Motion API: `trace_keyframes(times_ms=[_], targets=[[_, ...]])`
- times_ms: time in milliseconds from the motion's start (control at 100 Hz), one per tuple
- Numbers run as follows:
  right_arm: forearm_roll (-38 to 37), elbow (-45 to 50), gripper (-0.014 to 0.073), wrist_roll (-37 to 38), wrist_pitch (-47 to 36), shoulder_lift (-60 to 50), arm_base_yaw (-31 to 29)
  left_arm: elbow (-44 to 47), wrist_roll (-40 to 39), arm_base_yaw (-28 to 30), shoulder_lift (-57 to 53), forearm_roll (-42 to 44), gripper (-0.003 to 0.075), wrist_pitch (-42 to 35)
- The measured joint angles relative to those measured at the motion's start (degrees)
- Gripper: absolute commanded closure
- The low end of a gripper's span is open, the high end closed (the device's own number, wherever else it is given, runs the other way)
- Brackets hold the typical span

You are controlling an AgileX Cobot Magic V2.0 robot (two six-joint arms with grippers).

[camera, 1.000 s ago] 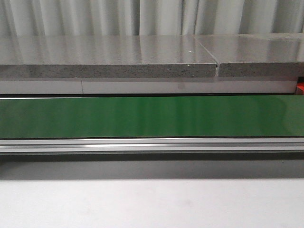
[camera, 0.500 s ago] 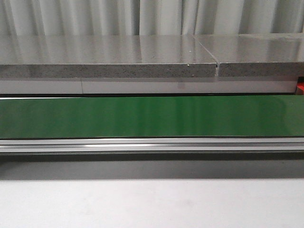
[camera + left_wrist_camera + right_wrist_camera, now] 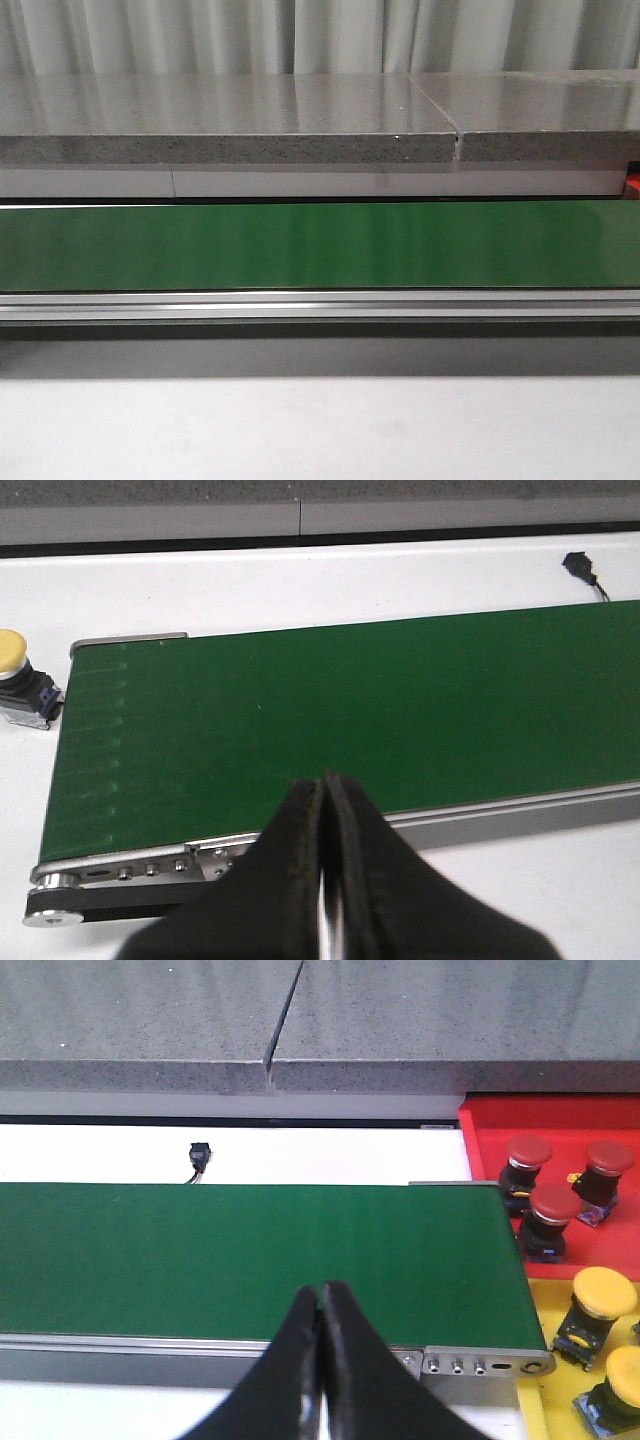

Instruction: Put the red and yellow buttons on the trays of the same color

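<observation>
Front view: low, level, close, facing forward across the green conveyor belt [image 3: 320, 245] toward the grey slab [image 3: 230, 120] and curtain [image 3: 300, 35]. Left wrist view: raised, angled down over 1 belt end, yellow button [image 3: 14, 655] beside it. Right wrist view: likewise over the opposite end by the red tray [image 3: 480, 1125]; all 3 views share the belt.

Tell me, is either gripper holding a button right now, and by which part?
Neither. The left gripper and right gripper are both shut on nothing, fingertips pressed together over the green belt.
</observation>
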Motion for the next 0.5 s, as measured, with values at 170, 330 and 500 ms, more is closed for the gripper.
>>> trace_keyframes(times_ms=[170,330,500], targets=[[0.0,0.0,0.0660,0.0,0.0,0.0,0.0,-5.9,-0.1,0.0,9.8,0.0,0.0737,-0.5],[0.0,0.0,0.0660,0.0,0.0,0.0,0.0,-10.4,-0.2,0.0,17.6,0.0,0.0614,-0.6],[0.0,0.0,0.0660,0.0,0.0,0.0,0.0,-15.0,-0.2,0.7,23.2,-0.1,0.0352,-0.7]])
